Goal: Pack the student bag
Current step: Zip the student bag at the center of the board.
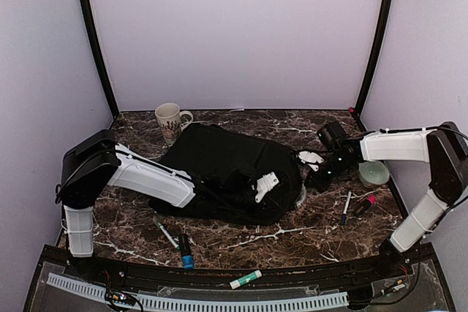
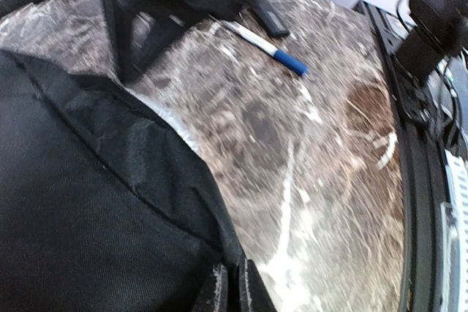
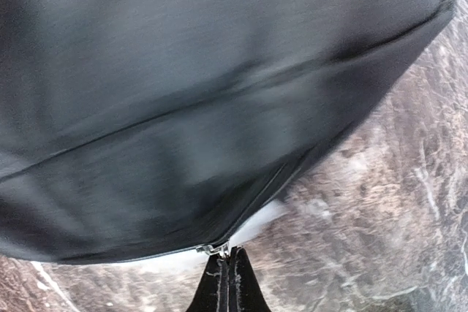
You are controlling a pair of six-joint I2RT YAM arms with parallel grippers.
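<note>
Top external view: the bag (image 1: pixel 219 169) lies slumped at the centre of the desk (image 1: pixel 292 242). A mug (image 1: pixel 170 120) stands just off its 11 o'clock corner and loose pens (image 1: pixel 167 232) lie near its 6 o'clock edge.

Left wrist view: the left end effector (image 2: pixel 232 294) is closed right down. The bag's fabric edge runs into its tips, so it appears to pinch a fold of cloth on the bag's 4 o'clock side.

Right wrist view: the right end effector (image 3: pixel 228 283) is likewise fully closed. The zip pull (image 3: pixel 213 248) sits at its tips, apparently nipped between them, at the bag's 3 o'clock edge.

Handling assessment:
- **Stiffness:** the bag is soft and limp, with no frame evident. It sags under its own weight and will fold wherever it is lifted.
- **Weight and fragility:** it looks light while unfilled, and it is not fragile.
- **Surface:** the woven panels look smooth, so a flat panel offers the fingers little to bite on.
- **Where to hold:** the better holds are raised features, namely the seam ridge, the zip pull or a strap. No loop handle can be made out in these views.
- **Working the zip:** the zip will probably run only if the cloth beside it is held taut by the other arm.
- **Risk:** the whole bag may slide over the polished desk instead of the zip running.
</note>
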